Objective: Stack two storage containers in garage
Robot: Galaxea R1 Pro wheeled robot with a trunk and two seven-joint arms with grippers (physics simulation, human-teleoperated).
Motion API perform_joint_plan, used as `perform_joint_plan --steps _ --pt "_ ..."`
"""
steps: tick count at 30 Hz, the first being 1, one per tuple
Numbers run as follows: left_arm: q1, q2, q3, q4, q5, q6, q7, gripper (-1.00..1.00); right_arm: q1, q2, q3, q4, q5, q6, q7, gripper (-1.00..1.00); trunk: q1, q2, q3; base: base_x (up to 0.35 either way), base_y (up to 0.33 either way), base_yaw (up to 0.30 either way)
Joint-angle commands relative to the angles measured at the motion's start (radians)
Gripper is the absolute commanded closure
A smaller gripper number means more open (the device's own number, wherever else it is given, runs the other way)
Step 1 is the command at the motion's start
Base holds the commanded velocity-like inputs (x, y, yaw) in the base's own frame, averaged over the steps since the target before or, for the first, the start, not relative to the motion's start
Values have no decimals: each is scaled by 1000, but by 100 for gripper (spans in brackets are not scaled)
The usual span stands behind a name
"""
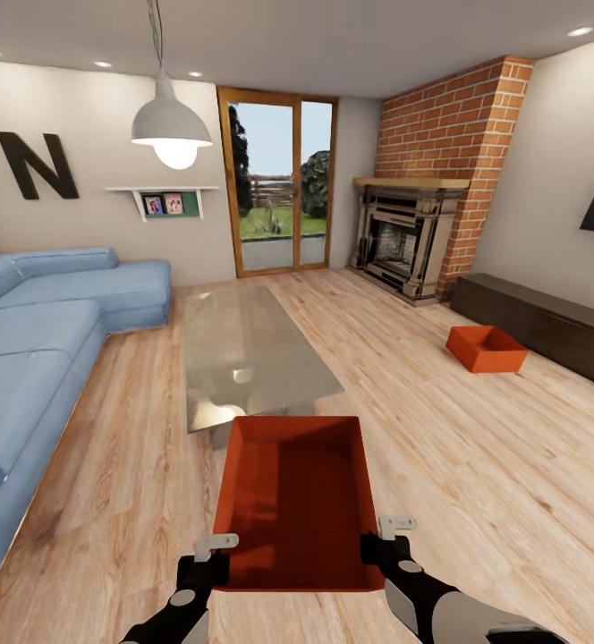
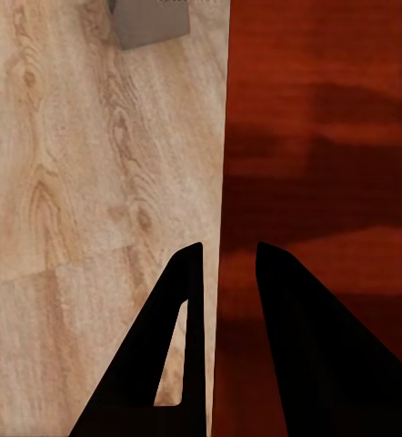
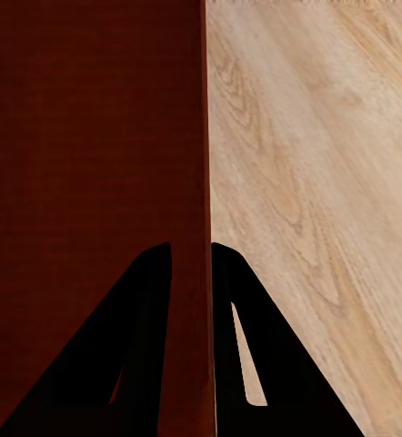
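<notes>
- Far left: blue corner sofa along the wall, letter "N" above it. Setting is the living room; wood-plank floor throughout.
- Left gripper: left wrist view has its fingers straddling the near container's left wall, one inside, one outside. Clamped on that wall.
- Centre: first storage container held off the floor between both arms, open side up, empty, just in front of the glass coffee table.
- Right gripper: fingers pinch the right wall likewise. Closed on it.
- Right: second storage container sits on the floor near the dark low cabinet, right of the brick fireplace.
- Progress, judged: one bin lifted, neither in the garage. Remaining: carry, set down, fetch second, stack.
</notes>
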Motion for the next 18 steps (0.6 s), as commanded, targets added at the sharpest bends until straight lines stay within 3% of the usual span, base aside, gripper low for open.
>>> perform_joint_plan --steps 1,18 --pt "-1 -1 12 -2 -3 -43 20 100 0 0 -24 5 -23 -6 -9 100 -4 7 2 0 0 0" --pt "-1 -1 12 -2 -3 -44 20 100 0 0 -23 5 -20 -5 -9 100 -69 126 56 0 0 0"
